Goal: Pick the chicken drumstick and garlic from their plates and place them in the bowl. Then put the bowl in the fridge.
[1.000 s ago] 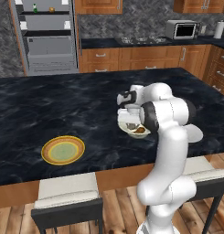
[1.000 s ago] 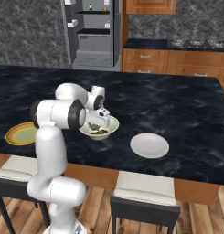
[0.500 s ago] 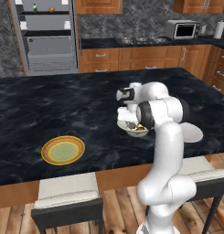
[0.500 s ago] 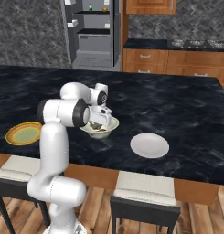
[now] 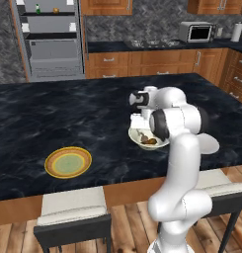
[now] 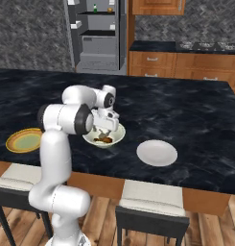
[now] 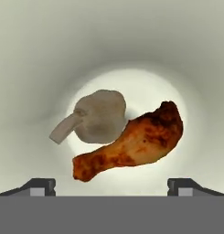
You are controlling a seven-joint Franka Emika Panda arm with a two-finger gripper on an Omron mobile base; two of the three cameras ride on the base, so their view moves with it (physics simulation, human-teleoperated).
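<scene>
Far left on the black marble island sits the plate (image 5: 68,162) with its orange-yellow rim and pale green centre, flat and bare. Behind it, against the back wall, the grey fridge (image 5: 52,39) stands open, dark shelves showing, with a small green bottle (image 5: 37,8) and a little orange ball (image 5: 56,10) up on the top shelf.

Moving right, the cream-white bowl (image 5: 142,143) rests near the front edge of the island, and the white arm folds over it so that the gripper (image 5: 138,122) hangs just above the bowl's rim, pointing down into it. From the hand camera, the bowl's pale inside (image 7: 35,55) curves all around, and 2 things lie on its bottom. The garlic (image 7: 98,115) is a pale grey-white bulb, rounded and lumpy, with a short stub of stalk poking out to one side. Touching it on the right is the chicken drumstick (image 7: 133,141), glossy reddish-brown with darker scorched patches, thick at 1 end and tapering to a narrow knob at the other. The 2 dark fingertips (image 7: 39,186) sit wide apart at the bottom corners of that view with nothing between them, so the hand is spread and holds nothing.

Further right, just beside the bowl, a plain white plate (image 6: 157,152) lies flat on the counter. At the back right, a microwave (image 5: 196,32) stands on the far counter among wooden cabinets (image 5: 157,62).
</scene>
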